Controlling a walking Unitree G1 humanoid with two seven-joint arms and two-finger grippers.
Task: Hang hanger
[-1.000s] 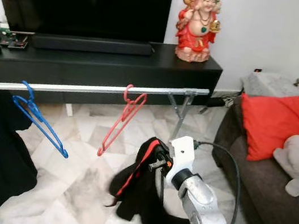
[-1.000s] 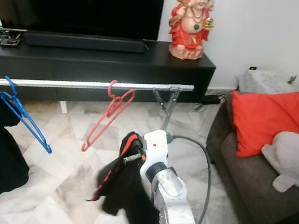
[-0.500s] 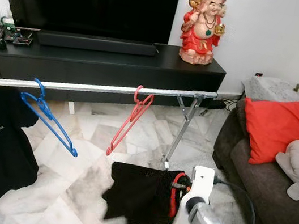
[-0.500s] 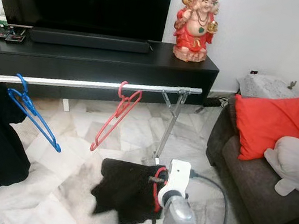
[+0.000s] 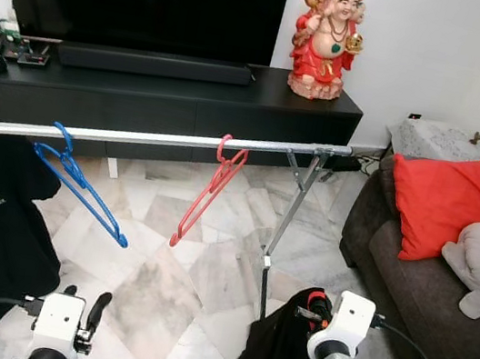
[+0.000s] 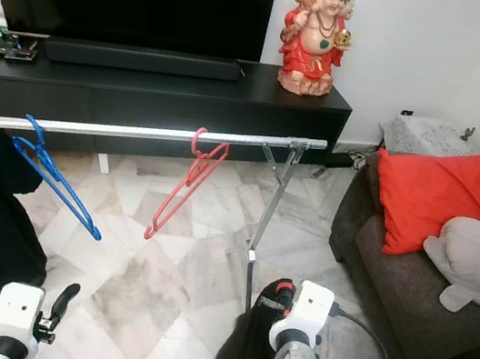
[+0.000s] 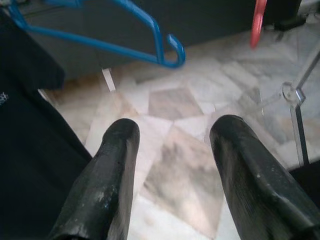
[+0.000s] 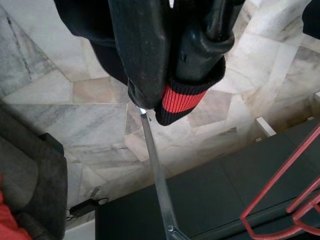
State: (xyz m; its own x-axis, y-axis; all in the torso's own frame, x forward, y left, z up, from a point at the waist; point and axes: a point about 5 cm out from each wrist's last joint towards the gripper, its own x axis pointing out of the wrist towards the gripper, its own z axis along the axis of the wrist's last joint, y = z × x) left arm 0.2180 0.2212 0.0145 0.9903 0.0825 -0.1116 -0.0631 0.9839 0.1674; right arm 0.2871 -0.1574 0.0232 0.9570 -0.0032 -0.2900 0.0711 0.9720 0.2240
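2 hangers, blue (image 5: 76, 194) and red (image 5: 210, 191), are hung on the rail (image 5: 150, 138). A black garment (image 5: 277, 356) is gripped by the right gripper (image 5: 308, 313); the left gripper (image 7: 172, 165) is held open, empty. Hanging it is judged undone.

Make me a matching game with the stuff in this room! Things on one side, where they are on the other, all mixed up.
Things:
1. red hanger
2. statue
3. red cushion
4. black garment

Places:
A. on the sofa
B. held in the right gripper
C. hooked on the rail
D. on the black TV cabinet

Pairs: 1-C, 2-D, 3-A, 4-B
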